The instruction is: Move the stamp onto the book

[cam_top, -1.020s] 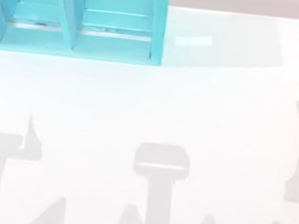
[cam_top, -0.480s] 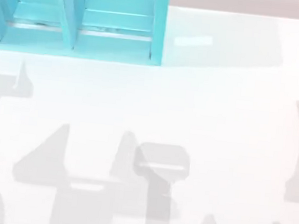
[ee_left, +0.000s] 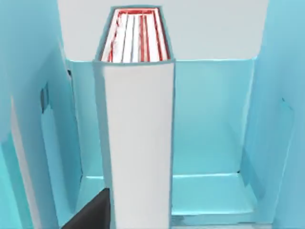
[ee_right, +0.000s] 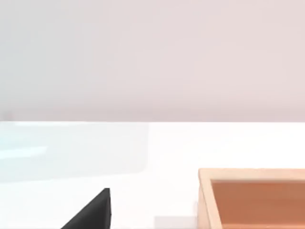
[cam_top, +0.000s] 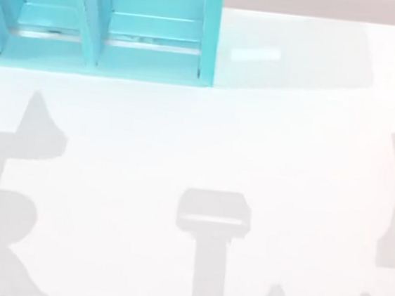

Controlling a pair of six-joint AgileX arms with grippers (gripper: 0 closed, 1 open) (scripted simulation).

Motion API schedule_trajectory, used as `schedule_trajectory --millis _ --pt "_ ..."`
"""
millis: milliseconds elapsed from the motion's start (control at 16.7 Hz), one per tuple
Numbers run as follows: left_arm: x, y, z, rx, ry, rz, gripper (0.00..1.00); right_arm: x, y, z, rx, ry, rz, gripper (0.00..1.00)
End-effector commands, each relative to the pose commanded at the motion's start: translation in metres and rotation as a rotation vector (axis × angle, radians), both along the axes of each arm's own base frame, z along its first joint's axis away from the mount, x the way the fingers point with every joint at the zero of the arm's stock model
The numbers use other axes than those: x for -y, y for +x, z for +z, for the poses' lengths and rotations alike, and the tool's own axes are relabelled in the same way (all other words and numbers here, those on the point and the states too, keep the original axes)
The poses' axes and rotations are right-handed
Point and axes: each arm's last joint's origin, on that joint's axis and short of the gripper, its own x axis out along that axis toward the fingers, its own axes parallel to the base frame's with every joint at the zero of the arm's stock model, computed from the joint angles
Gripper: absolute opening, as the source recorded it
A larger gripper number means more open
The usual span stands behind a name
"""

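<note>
The book (ee_left: 138, 143) lies straight ahead of the left gripper (ee_left: 90, 214), and that is the relation the next move turns on. In the left wrist view the gripper's dark tip sits right beside the book's near side, touching or almost so. The book's long axis runs up and down. Whether this gripper is clenched on the book or released I cannot tell.

The book stands on edge between the side walls of a compartment of the light-blue shelf unit (cam_top: 209, 36), which sits at the far left of the table (cam_top: 269, 141). Its broad white face is turned to the wrist camera, thin teal covers edge it on both sides, and the top end shows red and white stripes. Whether it rests on the compartment floor is unclear.

The left arm is clearly the nearer one. The right gripper (ee_right: 90, 212) hangs low over the right side of the table, near an orange-tan wooden box (ee_right: 252, 200) — its state I cannot tell either. Where the stamp lies I cannot say. In my judgement the book must come out and lie flat before anything can be set on it.
</note>
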Motion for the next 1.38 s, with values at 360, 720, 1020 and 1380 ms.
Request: schedule_trajectory --millis 360,720,1020,1380 --pt "-0.036 0.015 -0.056 -0.006 -0.001 -0.005 1.00 0.000 0.000 0.000 0.000 0.000 0.000 1.00" --pt "-0.035 0.016 -0.058 -0.010 -0.003 -0.008 1.00 0.000 0.000 0.000 0.000 0.000 0.000 1.00" --pt "-0.038 0.048 -0.060 -0.006 -0.001 -0.005 1.00 0.000 0.000 0.000 0.000 0.000 0.000 1.00" --pt "-0.034 0.103 -0.066 -0.006 -0.001 -0.005 1.00 0.000 0.000 0.000 0.000 0.000 0.000 1.00"
